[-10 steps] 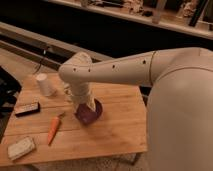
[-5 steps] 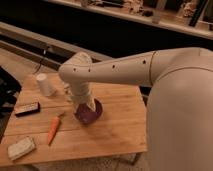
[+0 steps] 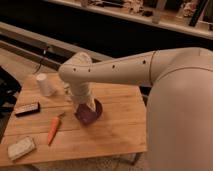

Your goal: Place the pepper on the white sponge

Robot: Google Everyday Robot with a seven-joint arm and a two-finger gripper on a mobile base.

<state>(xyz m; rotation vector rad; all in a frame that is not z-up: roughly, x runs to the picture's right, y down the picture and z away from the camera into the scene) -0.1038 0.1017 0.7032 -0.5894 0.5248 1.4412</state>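
Observation:
The pepper (image 3: 53,128) is a slim orange tapered vegetable lying on the wooden table (image 3: 115,130), left of centre, its stem end pointing up right. The white sponge (image 3: 21,147) lies at the table's front left corner, a short way left and in front of the pepper. My gripper (image 3: 84,106) hangs at the end of the white arm over the table's middle, right of the pepper and close to a dark purple round object (image 3: 89,113). It holds nothing that I can see.
A white cylindrical cup (image 3: 45,84) stands at the back left of the table. A flat black bar (image 3: 27,108) lies at the left edge. My large white arm and body (image 3: 175,105) fill the right side. A dark shelf runs behind.

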